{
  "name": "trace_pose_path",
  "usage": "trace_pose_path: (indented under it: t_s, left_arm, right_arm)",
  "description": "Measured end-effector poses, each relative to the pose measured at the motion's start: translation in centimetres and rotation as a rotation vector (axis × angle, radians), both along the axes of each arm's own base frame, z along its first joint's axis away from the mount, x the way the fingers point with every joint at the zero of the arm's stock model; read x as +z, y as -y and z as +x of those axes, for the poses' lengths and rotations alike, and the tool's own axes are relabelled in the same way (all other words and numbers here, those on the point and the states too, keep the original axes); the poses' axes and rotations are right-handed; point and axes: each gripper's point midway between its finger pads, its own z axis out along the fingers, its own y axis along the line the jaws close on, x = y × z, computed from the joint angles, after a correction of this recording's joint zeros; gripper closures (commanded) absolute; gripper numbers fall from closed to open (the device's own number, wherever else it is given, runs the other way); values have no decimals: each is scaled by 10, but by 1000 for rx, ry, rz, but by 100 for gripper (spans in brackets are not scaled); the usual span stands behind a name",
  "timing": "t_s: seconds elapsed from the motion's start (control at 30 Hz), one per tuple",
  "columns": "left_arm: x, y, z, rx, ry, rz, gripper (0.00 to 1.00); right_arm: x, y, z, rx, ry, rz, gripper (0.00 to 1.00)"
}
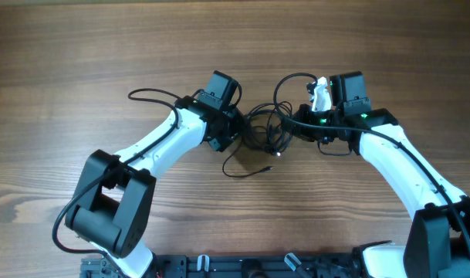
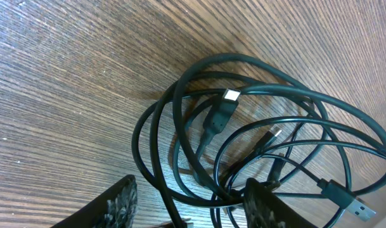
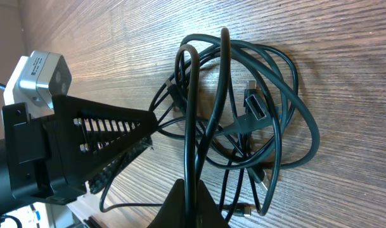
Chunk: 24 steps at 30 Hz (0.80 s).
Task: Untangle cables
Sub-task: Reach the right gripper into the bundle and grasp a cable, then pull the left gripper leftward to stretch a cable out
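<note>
Cables, thin, black and rubbery, lie bunched on the brown wooden table, between both pincers in the overhead view. They look light, limp and likely to snag, so I would take hold near a stiff plug end.

Left wrist: the left gripper stands wide apart, straddling several loops and closed on none.

Right wrist: the right gripper looks pinched together on one upright strand.

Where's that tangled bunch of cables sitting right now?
In the overhead view the cables lie bunched at mid-table, directly between the two arm tips: left fingers on one side, right fingers on the other.
</note>
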Motion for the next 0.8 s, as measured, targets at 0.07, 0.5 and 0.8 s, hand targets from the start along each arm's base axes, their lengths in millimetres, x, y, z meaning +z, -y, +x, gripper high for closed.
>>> trace_pose_path:
  t_s: [0.07,0.5,0.8]
  left_arm:
    - [0,0,0,1,3,5,44]
    - [-25,-20,2,-15,-29,83,96]
    - [-13,-153,14,95,-92,172,96]
  right_arm:
    - [0,0,0,0,0,0,96]
    - [-1,1,-1,-3,-5,-6,96]
    - [-43,77,-21,-266,-195,-369,96]
